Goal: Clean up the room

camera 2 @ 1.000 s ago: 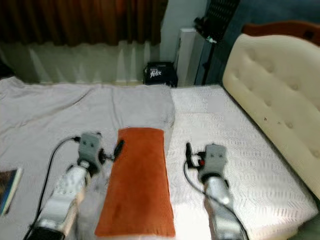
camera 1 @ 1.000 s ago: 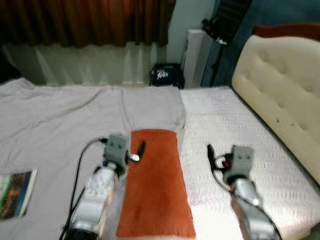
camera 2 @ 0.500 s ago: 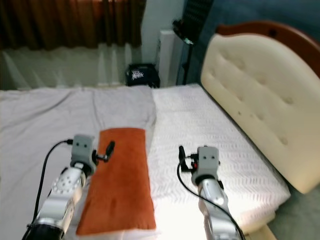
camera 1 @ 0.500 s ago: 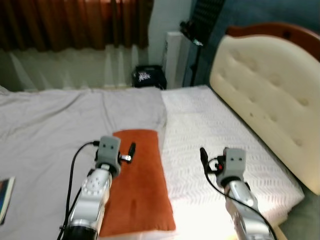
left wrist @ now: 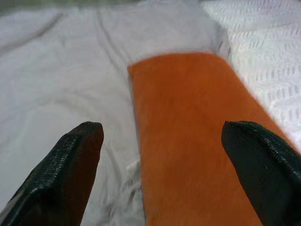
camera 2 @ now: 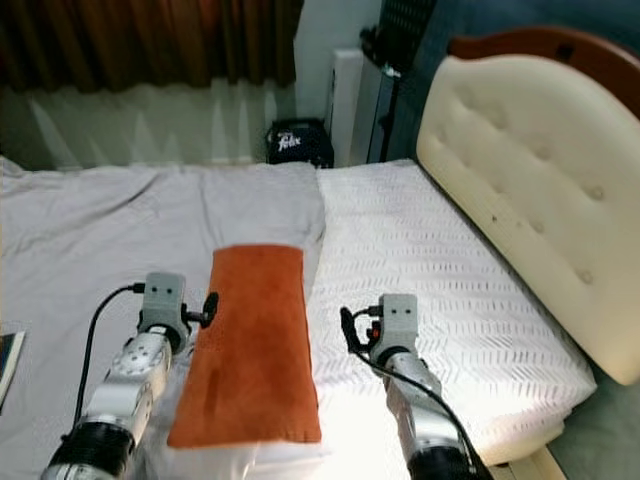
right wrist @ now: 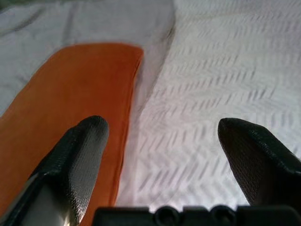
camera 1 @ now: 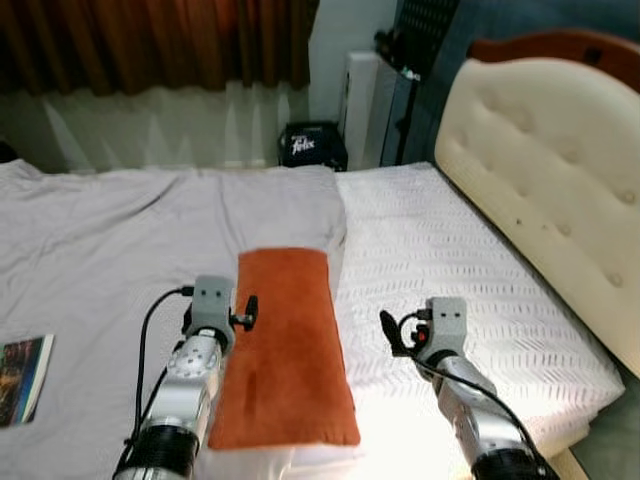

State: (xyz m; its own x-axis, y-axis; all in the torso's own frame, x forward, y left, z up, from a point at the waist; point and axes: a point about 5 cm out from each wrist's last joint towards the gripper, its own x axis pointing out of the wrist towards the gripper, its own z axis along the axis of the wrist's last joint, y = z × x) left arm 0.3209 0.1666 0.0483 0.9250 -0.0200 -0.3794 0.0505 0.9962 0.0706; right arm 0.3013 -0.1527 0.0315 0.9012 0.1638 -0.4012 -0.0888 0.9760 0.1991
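Fingers spread wide on both grippers, holding nothing: left gripper (left wrist: 160, 155) at the left edge of the orange pillow (camera 1: 285, 350), right gripper (right wrist: 164, 141) just off its right edge over the white bedspread (camera 1: 450, 250). Pillow lies flat, lengthwise on the bed, overlapping the grey sheet (camera 1: 110, 240). Left of the pillow a book (camera 1: 22, 365); beyond it, the cream tufted headboard (camera 1: 540, 170) and brown curtains (camera 1: 150, 40).

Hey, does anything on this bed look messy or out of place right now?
Yes. The grey blanket covers just part of the bed, its edge rumpled beside the bare white sheet. A book lies loose on it, and an orange pillow lies lengthwise across the seam.
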